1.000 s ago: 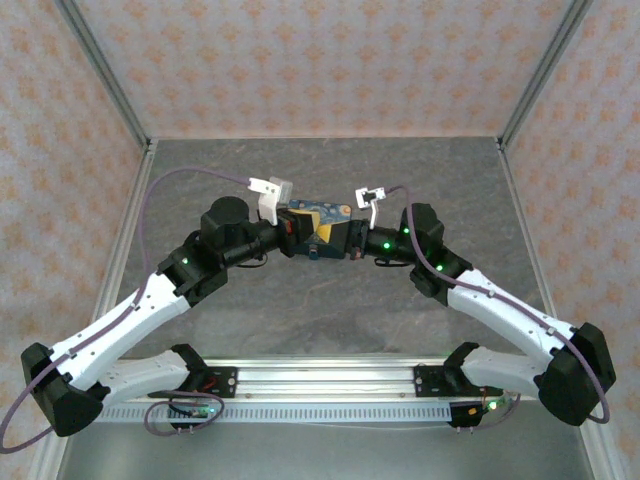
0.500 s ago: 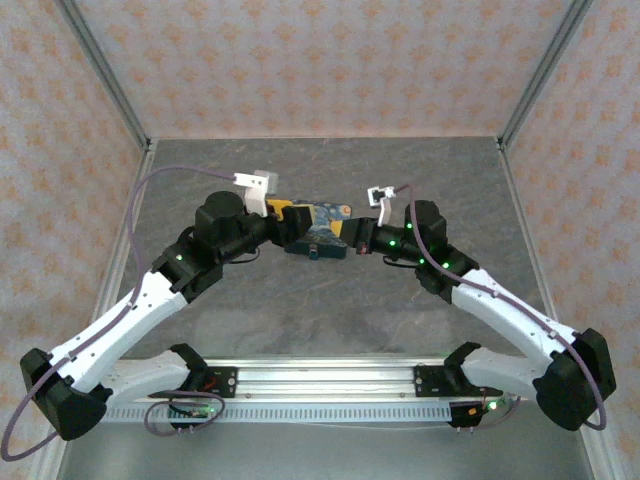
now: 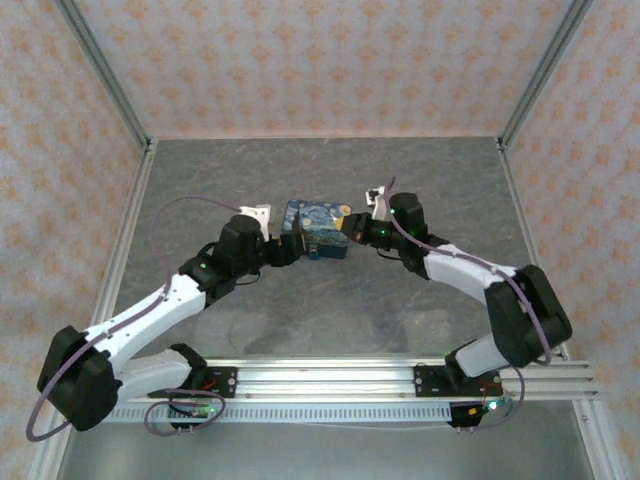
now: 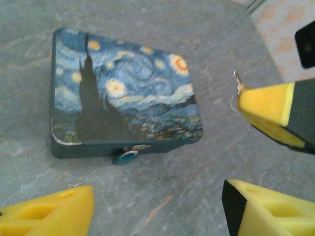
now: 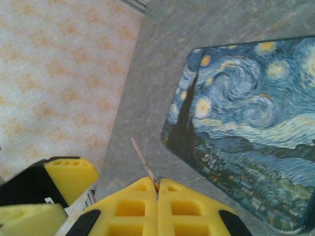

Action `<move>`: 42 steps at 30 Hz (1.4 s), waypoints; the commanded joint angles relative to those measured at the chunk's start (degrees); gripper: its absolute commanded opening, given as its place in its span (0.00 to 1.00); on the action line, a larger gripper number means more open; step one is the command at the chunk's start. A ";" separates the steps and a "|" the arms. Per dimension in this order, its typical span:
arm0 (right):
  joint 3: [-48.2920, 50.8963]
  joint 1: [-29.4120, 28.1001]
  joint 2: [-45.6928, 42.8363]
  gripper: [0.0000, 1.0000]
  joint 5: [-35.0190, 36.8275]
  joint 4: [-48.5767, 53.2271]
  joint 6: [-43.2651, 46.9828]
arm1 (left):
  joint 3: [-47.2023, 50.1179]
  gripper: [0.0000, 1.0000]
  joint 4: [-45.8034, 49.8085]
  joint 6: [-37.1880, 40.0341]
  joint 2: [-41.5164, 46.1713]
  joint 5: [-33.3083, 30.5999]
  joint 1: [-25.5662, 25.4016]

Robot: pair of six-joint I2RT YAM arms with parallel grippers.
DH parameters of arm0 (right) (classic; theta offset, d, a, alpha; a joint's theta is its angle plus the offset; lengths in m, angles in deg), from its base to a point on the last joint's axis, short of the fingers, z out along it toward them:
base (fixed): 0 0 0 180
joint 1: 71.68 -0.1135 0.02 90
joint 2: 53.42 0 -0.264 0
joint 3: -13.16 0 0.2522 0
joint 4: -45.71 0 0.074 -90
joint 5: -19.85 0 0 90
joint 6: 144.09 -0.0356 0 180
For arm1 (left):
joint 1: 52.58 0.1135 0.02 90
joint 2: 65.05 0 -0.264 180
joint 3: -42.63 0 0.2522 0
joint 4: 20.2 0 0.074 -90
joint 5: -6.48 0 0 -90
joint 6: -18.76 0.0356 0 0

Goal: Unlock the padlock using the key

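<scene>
**Key pinched in the right tool, left tool released beside the box**

On the overhead camera I see the box (image 3: 316, 222), printed with a swirling blue-and-yellow night sky. It lies flat on the grey worktop (image 3: 300, 320), about midway between the left and right edges and a little nearer the far edge than the near one. Both arms reach in toward it. The left tool (image 3: 289, 247) sits at the box's near left corner, and the right tool (image 3: 354, 236) sits at its right side.

On the left wrist camera the padlock (image 4: 129, 155) is a tiny teal body with a bit of pale metal above it. It hangs on the side wall of the box (image 4: 123, 98) that faces me, roughly at the middle of that wall and low against the worktop. It is too small and blurred for me to tell whether the shackle is closed. The left tool (image 4: 157, 209) is released. Its two yellow pads (image 4: 54, 214) stand wide apart with only worktop between them, short of the padlock.

On its own wrist camera the right tool (image 5: 157, 189) is clenched on the key (image 5: 142, 157). The key is a thin strip of metal that sticks out from the seam between the pads and leans to the left. Its tip hangs over bare worktop near the box's corner, not touching it. In the left wrist view the right tool (image 4: 268, 110) hovers to the right of the box, apart from the padlock, with a glint of metal at its tip.
</scene>
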 commanded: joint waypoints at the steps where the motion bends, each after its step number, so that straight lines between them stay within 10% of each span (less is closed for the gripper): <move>1: -3.66 0.62 3.17 0.00 -1.85 -5.91 -1.69 | 0.97 0.71 -5.68 0.17 -1.98 0.09 0.48; 42: -5.89 2.23 16.44 0.00 -0.21 8.09 2.88 | 4.25 0.62 -28.00 7.74 -26.92 1.61 -2.63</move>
